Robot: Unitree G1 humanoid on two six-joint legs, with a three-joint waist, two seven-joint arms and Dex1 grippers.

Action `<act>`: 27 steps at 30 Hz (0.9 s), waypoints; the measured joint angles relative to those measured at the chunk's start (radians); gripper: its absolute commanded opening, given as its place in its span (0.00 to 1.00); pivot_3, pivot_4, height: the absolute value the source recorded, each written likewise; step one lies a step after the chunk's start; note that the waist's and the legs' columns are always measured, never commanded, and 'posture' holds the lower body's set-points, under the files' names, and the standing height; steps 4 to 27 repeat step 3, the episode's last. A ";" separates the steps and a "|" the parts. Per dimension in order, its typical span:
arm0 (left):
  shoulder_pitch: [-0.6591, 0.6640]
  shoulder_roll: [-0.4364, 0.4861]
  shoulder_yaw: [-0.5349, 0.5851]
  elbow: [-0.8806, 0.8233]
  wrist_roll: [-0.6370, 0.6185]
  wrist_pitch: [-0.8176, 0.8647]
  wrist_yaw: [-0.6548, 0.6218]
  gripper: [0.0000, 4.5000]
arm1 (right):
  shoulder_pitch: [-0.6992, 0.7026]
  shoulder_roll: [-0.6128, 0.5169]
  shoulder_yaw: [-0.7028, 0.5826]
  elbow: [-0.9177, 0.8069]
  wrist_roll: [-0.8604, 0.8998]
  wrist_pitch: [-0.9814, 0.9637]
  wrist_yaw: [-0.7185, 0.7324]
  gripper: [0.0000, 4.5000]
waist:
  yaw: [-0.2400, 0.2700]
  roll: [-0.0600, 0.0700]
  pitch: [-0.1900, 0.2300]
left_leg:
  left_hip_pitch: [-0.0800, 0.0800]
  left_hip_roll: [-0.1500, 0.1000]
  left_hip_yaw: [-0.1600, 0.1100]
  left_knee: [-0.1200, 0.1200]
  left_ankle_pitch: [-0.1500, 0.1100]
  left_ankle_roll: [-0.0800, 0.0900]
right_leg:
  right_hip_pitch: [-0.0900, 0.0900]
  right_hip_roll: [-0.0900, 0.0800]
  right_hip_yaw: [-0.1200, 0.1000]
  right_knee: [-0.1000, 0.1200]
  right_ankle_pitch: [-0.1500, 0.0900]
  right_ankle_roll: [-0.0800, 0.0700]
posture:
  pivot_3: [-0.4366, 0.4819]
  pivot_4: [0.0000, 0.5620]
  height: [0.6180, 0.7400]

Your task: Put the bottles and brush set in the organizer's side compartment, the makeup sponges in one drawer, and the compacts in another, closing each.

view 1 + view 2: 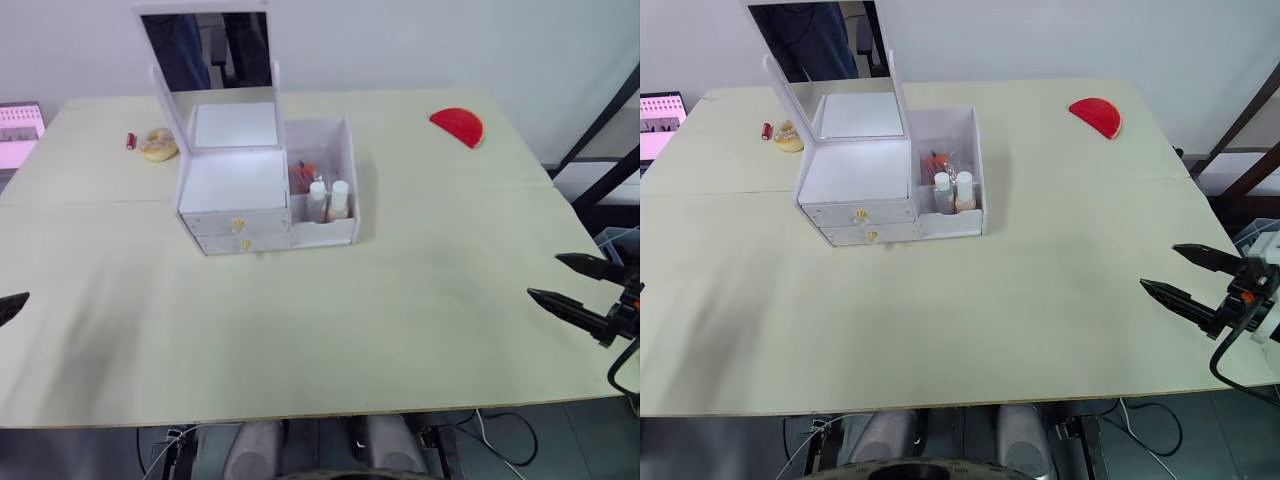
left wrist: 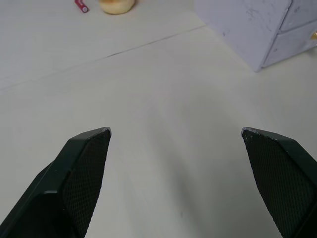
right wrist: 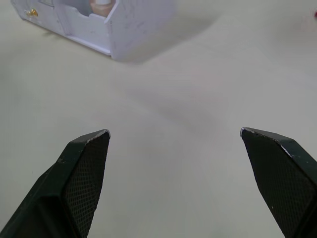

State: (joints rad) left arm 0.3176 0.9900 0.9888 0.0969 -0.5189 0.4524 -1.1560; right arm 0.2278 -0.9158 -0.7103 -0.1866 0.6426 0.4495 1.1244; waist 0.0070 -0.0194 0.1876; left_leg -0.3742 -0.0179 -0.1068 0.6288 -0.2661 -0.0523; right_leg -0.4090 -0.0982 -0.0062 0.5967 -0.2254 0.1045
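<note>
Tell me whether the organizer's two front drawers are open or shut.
Shut. Both drawers sit flush with the organizer front, gold knobs in line, no gap showing.

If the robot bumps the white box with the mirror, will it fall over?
Probably not. The organizer sits flat on a wide base on the table, so it would likely slide. It looks like thin plastic, so probably light. The upright mirror makes it top-heavy toward the back; a high bump might rock it.

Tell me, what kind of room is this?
Probably a lab or test room: a big plain table holding one cosmetics organizer, cables on the floor beneath, a lit screen beside it.
</note>
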 measured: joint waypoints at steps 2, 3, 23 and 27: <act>-0.006 0.000 -0.004 -0.001 -0.004 0.002 0.002 0.98 | -0.008 0.000 0.005 -0.009 0.000 0.005 -0.003 1.00 | 0.000 0.000 0.000 | 0.000 0.000 0.000 0.000 0.000 0.000 | 0.000 0.000 0.000 0.000 0.000 0.000 | 0.48 0.27 1.00; -0.007 0.000 -0.005 -0.001 -0.004 0.002 0.003 0.98 | -0.012 0.000 0.008 -0.009 0.000 0.006 -0.005 1.00 | 0.000 0.000 0.000 | 0.000 0.000 0.000 0.000 0.000 0.000 | 0.000 0.000 0.000 0.000 0.000 0.000 | 0.48 0.27 1.00; -0.007 0.000 -0.005 -0.001 -0.004 0.002 0.003 0.98 | -0.012 0.000 0.008 -0.009 0.000 0.006 -0.005 1.00 | 0.000 0.000 0.000 | 0.000 0.000 0.000 0.000 0.000 0.000 | 0.000 0.000 0.000 0.000 0.000 0.000 | 0.48 0.27 1.00; -0.007 0.000 -0.005 -0.001 -0.004 0.002 0.003 0.98 | -0.012 0.000 0.008 -0.009 0.000 0.006 -0.005 1.00 | 0.000 0.000 0.000 | 0.000 0.000 0.000 0.000 0.000 0.000 | 0.000 0.000 0.000 0.000 0.000 0.000 | 0.48 0.27 1.00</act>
